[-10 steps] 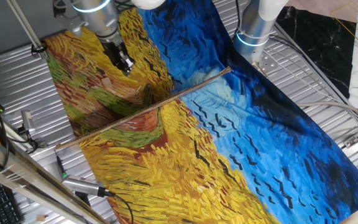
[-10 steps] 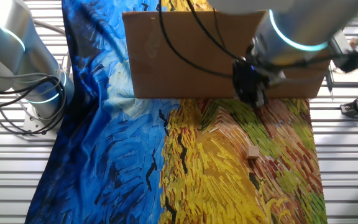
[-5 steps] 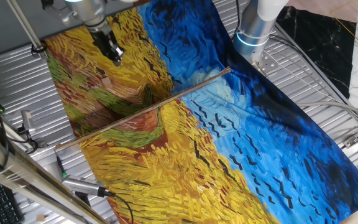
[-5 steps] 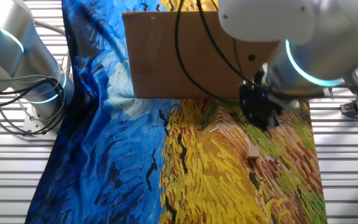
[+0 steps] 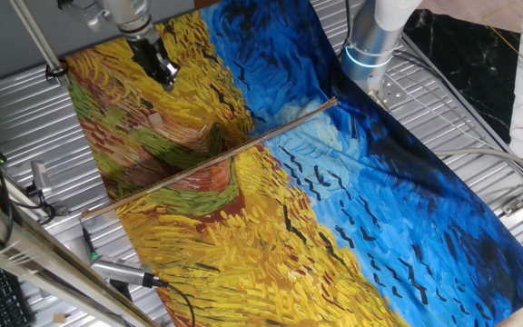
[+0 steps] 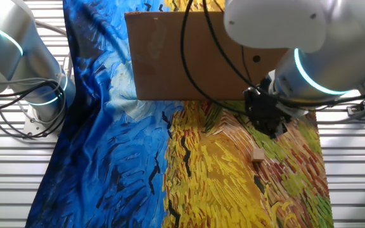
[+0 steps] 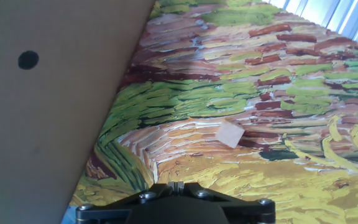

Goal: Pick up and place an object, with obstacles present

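Note:
The object is a tiny pale tan cube (image 7: 230, 134) lying on the painted cloth. It also shows in one fixed view (image 5: 155, 116) and in the other fixed view (image 6: 257, 155). The obstacle is an upright brown cardboard board (image 6: 189, 57), seen edge-on as a thin brown line in one fixed view (image 5: 209, 159). It fills the left of the hand view (image 7: 48, 93). My gripper (image 5: 166, 82) hangs above the cloth, a little off from the cube, on the cube's side of the board. It also shows in the other fixed view (image 6: 274, 130). Its fingers (image 7: 176, 185) are pressed together and hold nothing.
The painted cloth (image 5: 334, 227) covers a ribbed metal table (image 5: 479, 136). A second arm's white base (image 5: 375, 41) stands at the cloth's far edge and also shows in the other fixed view (image 6: 24, 69). Grey rods and clamps (image 5: 39, 186) lie near the left edge.
My gripper has moved away from the board and over towards the cube during the last second. The cube and the board have not moved.

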Robot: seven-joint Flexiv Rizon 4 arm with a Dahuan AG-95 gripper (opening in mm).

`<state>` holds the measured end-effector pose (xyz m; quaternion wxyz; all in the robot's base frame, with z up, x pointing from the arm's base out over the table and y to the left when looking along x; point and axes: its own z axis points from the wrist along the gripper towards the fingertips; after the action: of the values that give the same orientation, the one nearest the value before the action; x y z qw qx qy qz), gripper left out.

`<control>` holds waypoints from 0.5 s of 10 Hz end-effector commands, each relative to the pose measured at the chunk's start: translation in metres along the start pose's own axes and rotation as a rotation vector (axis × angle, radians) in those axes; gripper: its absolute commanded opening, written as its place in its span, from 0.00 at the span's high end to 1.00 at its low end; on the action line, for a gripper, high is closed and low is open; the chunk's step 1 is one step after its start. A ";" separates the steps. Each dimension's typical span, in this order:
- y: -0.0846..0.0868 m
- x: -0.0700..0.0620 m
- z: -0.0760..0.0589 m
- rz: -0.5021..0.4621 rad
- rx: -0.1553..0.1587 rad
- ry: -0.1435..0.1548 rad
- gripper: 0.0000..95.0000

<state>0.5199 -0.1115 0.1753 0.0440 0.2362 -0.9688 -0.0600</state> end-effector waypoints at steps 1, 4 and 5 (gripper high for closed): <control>0.000 -0.001 0.000 0.094 0.023 0.011 1.00; 0.000 -0.001 0.000 0.119 0.031 0.001 1.00; 0.000 -0.001 0.000 0.118 0.032 -0.005 1.00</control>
<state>0.5221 -0.1106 0.1746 0.0439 0.1795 -0.9818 -0.0428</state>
